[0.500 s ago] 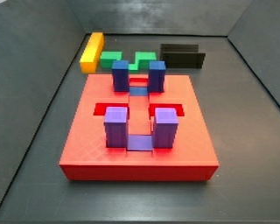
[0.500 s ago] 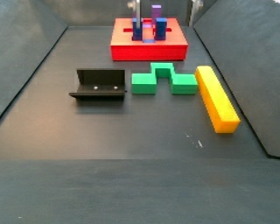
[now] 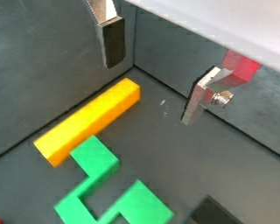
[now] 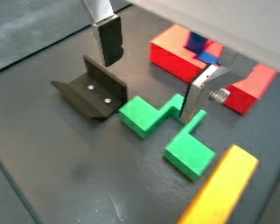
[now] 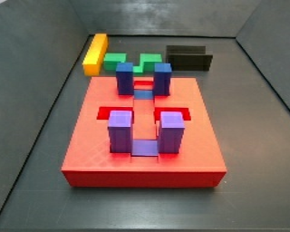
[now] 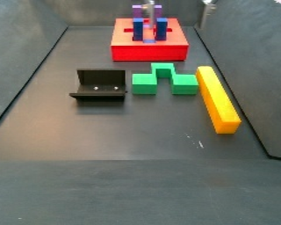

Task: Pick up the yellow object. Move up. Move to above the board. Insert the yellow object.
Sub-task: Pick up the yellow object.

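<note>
Nothing's gripped yet: the tool (image 3: pixel 154 70) hangs empty, plates apart, off to one side of the yellow object (image 3: pixel 88 121), which lies flat along the surface's edge beside the green block (image 6: pixel 164 80). It's best straddled mid-length.

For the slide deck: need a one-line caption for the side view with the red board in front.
Red board in front, yellow object on the floor behind it, pincer out of frame.

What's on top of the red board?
On the board stand upright purple posts and blue posts around recessed slots. Slot floors behind them are hidden. The open, empty gripper hangs above the floor.
</note>
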Controlling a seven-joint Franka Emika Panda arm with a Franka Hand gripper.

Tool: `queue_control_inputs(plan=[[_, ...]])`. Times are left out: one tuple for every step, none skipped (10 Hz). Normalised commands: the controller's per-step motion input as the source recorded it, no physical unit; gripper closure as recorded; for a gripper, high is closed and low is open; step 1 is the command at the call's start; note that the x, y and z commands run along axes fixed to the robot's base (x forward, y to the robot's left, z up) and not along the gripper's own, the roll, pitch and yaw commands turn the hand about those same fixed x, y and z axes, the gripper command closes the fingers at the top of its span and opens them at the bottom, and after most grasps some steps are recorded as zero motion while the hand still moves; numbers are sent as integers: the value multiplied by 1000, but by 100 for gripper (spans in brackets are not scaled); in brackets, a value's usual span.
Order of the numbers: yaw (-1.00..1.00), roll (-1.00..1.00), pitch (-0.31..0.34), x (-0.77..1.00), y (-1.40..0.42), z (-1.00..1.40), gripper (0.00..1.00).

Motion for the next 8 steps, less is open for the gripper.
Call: queue_control_inputs(plan=[[-269,-90,-310,-737,0,0,0],[-226,-140,-334,-740,0,0,0],[-177,-164,-363,-731,0,0,0],[-117,-170,-381,-709,0,0,0],[-23,-174,-374,-597,0,-31,0],[0,-159,-407,-469,0,-203,0],[0,-117,-394,-314,0,-277,0],[77,-96,-366,-140,0,-363,0]])
